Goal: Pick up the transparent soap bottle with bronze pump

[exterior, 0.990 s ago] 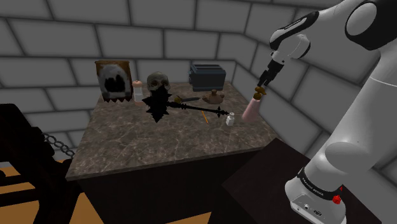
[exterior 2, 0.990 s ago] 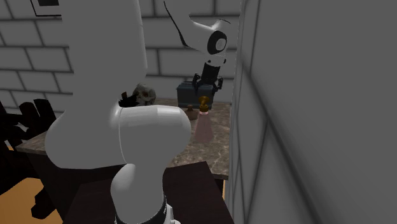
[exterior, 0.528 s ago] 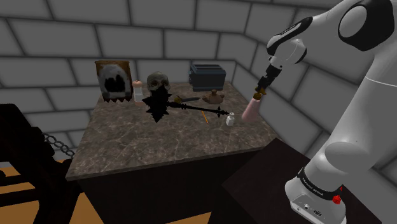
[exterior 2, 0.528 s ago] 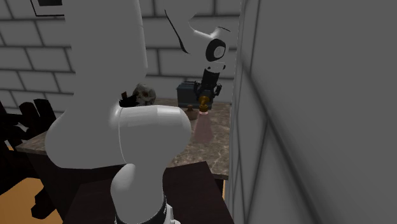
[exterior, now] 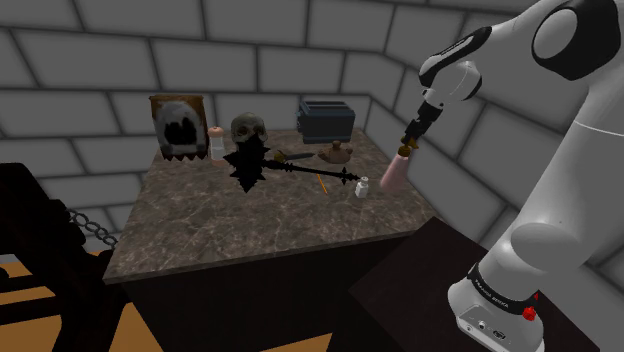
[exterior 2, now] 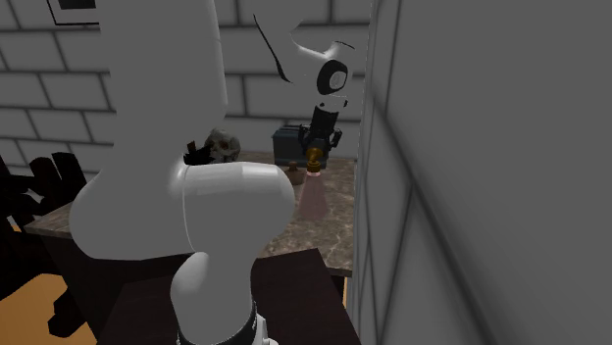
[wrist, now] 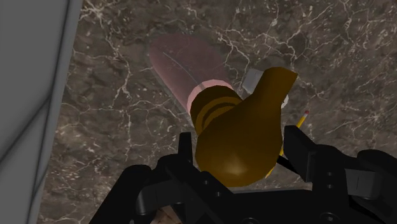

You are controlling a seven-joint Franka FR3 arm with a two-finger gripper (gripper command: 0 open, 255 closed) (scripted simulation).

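Glossy bronze pump [wrist: 238,137]; dark, white-veined polished marble tabletop [wrist: 108,114].

Pinkish, see-through bottle [exterior: 392,175], wider at the base, stands on the dark marble table [exterior: 250,225] at the edge nearest the grey wall [wrist: 32,76]. Its ribbed bronze pump [wrist: 238,130] (spout turned away from that wall) sits between the gripper's open fingers.

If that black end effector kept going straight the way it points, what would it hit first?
Almost certainly the bronze pump of the soap bottle, directly before the end effector.
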